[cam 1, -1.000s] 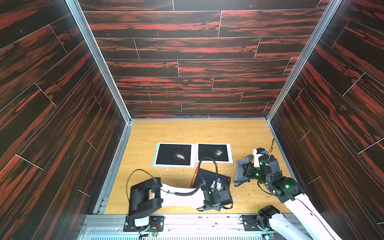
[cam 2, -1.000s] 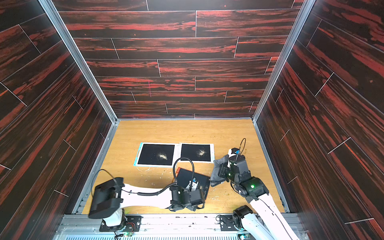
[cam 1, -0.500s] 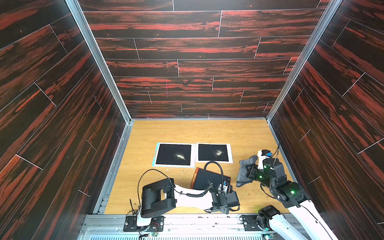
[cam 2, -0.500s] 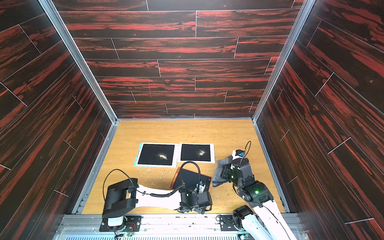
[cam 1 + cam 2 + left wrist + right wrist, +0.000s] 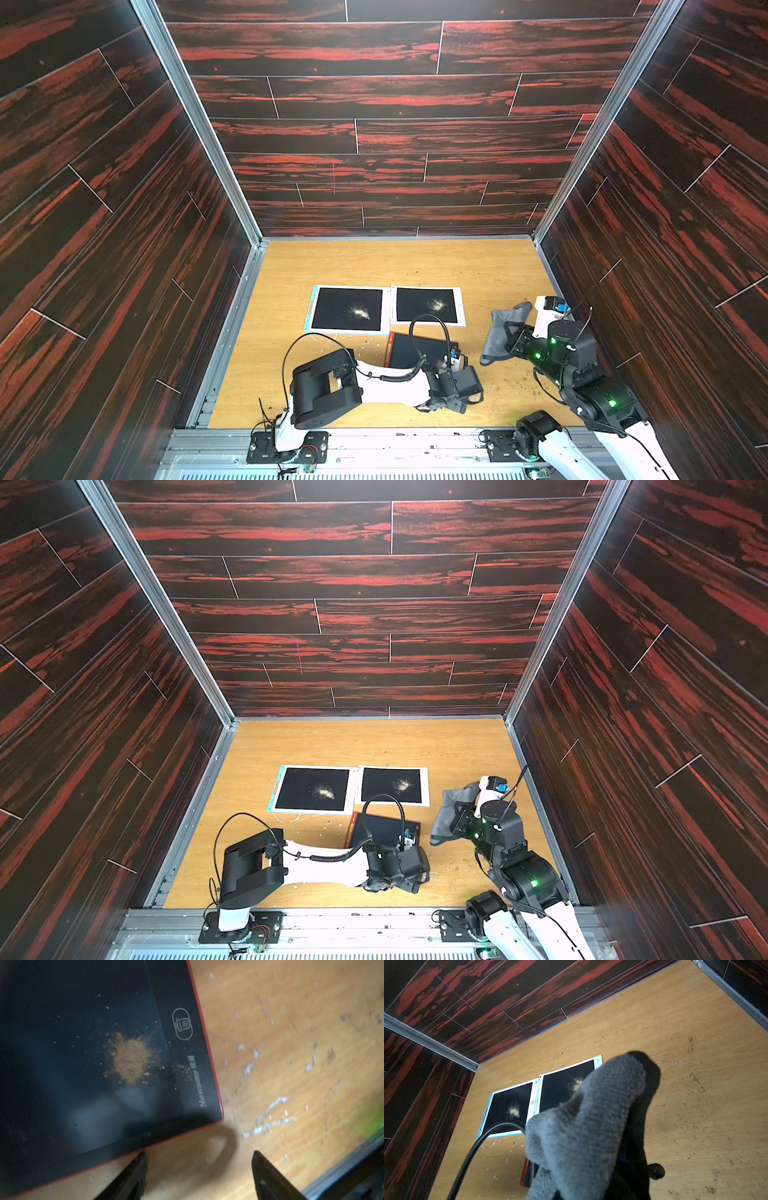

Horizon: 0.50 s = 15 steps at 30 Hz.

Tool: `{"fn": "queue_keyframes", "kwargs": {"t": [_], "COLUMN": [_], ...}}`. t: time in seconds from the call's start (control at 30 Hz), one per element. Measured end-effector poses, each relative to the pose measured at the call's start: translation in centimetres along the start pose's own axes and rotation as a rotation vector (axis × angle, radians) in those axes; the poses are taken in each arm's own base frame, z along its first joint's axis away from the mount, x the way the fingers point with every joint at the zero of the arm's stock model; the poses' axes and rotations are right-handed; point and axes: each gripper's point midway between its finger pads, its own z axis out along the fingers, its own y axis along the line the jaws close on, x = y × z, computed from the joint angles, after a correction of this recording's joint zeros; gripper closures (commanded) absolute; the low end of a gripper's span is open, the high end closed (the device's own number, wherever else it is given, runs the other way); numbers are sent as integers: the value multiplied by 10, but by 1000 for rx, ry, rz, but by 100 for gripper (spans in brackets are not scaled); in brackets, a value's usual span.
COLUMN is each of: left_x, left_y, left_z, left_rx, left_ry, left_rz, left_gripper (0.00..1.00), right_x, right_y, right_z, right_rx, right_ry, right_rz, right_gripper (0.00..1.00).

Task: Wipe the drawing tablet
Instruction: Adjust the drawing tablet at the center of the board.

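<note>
We saw the left gripper [image 5: 198, 1154] released, the drawing tablet [image 5: 83, 1064] just beside it, perhaps at eleven o'clock; the right gripper [image 5: 513, 337] clenched a grey cloth [image 5: 496, 330].

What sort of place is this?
Probably a robot test cell: wood-look wall panels and aluminium corner rails box in a wooden tabletop, with a metal mounting rail along its front.

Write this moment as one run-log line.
left fingers: open, at red tablet edge | right fingers: shut on grey cloth | powder: unwiped
</note>
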Motion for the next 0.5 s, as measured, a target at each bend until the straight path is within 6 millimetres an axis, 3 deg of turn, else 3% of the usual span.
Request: {"fn": "queue_keyframes", "kwargs": {"t": [0.23, 0.5], "left_x": [-16, -28], "left_y": [0, 0], "left_z": [6, 10], "left_rx": [21, 35], "left_ry": [-5, -7], "left_rz": [2, 10], "left_gripper": [20, 20], "right_x": [-7, -1], "right_y": [0, -2], "right_z": [-6, 2], "right_rx": [15, 38], "right_ry": [-10, 26], "right_rz": [-23, -39], "right_gripper": [100, 100]}}
